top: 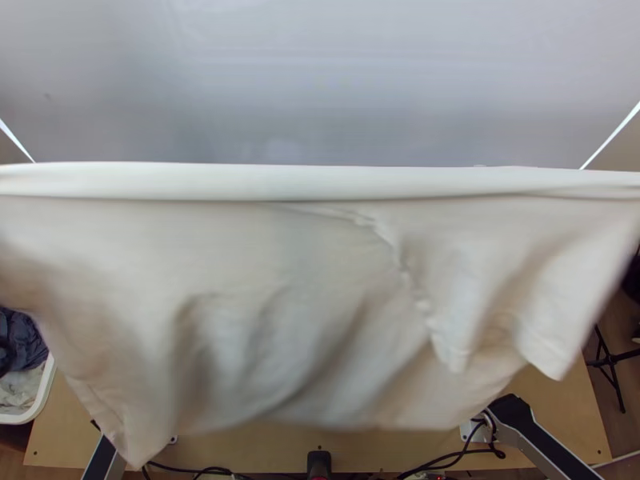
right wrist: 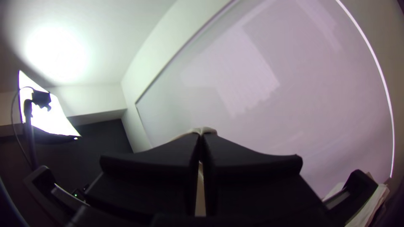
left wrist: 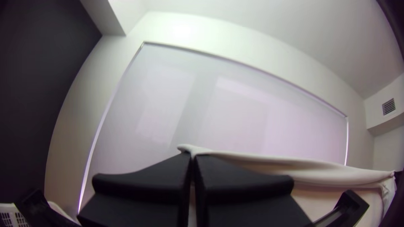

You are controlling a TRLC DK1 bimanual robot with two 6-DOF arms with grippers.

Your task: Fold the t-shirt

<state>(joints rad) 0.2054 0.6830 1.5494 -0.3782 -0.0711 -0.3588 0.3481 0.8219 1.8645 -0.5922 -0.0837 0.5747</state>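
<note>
1. Shirt (top: 304,264): pale cloth, held up above the desk (top: 232,448), its top edge pulled nearly straight, the rest hanging in loose folds.
2. Left fingers (left wrist: 182,162): closed on one end of that edge, a small tuft of cloth poking past the tips.
3. Right fingers (right wrist: 192,148): closed on a pinch of the same shirt.
4. Key relation: the taut edge runs side to side between the two arms, and the body hangs below it, with the loose lower border over the desk. Neither arm is nearer; each has its own end.
5. Next, in my judgement: lower both ends evenly, letting the loose border land first. If one side drops ahead, the shirt would probably settle skewed or bunched.
</note>
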